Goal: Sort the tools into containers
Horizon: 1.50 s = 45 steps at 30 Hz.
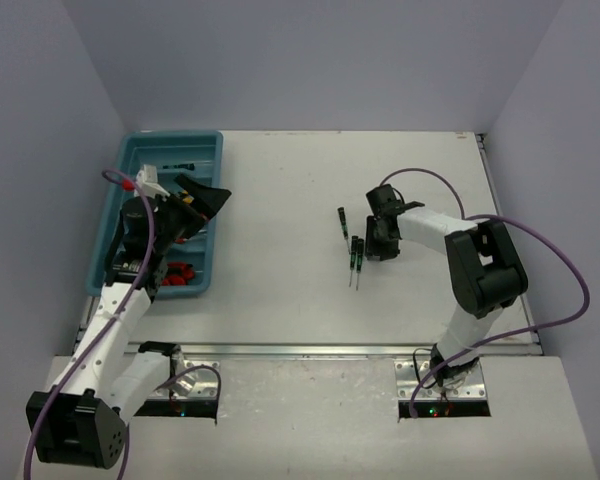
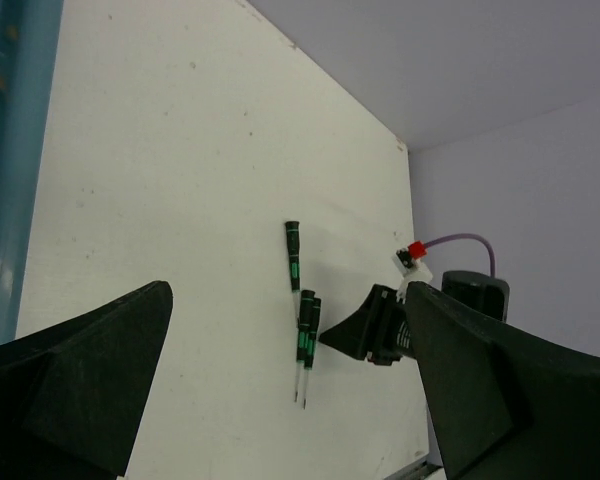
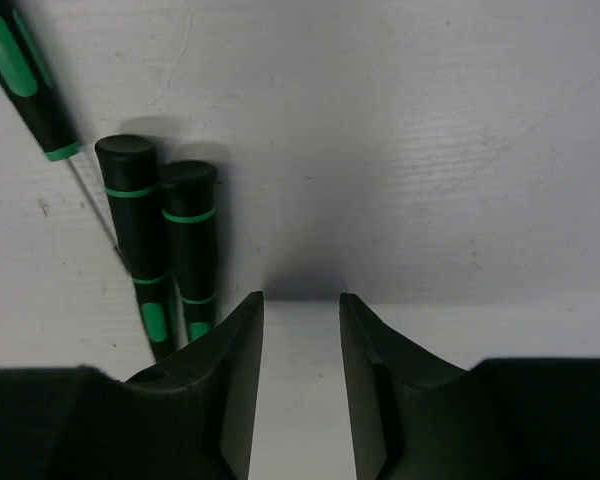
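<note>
right gripper point(image 3: 300, 300) stands low over the worktop point(image 3: 430, 150), its fingers a narrow gap apart with only bare worktop between them. two green-and-black screwdrivers point(image 3: 130, 230) lie side by side just beside one finger, a third screwdriver point(image 3: 20, 70) near them, right of the worktop's middle. left gripper point(image 1: 195, 205), spread wide and empty, hangs over the teal tray point(image 1: 170, 140) at the far left corner; red-handled tools point(image 1: 180, 272) lie at its near end.
</note>
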Tool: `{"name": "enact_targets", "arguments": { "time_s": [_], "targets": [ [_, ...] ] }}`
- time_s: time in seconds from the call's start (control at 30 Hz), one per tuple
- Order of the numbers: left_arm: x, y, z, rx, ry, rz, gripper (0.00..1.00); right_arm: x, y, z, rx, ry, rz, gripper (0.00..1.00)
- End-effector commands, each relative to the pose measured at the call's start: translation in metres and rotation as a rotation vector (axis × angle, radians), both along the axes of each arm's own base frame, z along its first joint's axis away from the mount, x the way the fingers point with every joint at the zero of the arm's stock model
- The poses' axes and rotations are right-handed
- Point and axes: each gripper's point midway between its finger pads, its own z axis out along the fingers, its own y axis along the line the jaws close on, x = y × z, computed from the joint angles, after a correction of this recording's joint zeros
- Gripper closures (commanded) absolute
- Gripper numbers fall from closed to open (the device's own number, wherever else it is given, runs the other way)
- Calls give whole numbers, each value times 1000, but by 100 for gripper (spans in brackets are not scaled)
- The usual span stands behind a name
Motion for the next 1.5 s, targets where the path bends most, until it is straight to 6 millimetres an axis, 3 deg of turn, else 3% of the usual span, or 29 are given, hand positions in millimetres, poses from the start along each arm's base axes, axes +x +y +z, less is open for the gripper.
{"name": "enact_targets", "arguments": {
  "time_s": [0.0, 0.2, 0.3, 0.5, 0.77, 1.17, 1.47],
  "targets": [
    [-17, -1, 23, 91, -88, -57, 0, 21, 10, 6, 36, -48, 11, 64],
    [-17, 0, 3, 126, -43, -63, 0, 18, 6, 5, 30, -52, -25, 64],
    [-16, -2, -12, 124, -4, -82, 0, 17, 7, 15, 53, -82, -43, 64],
    [-17, -3, -19, 122, 4, -89, 0, 16, 27, 38, 181, -140, -43, 63],
    [-21, -4, -21, 128, -3, -99, 0, 20, 45, 49, 223, -179, -44, 61],
    [-23, -7, -37, 129, 27, -122, 0, 23, 64, 38, 201, -154, -14, 63],
    [-22, -9, -45, 126, 37, -140, 0, 24, 67, 16, 168, -101, -14, 64]
  ]
}}
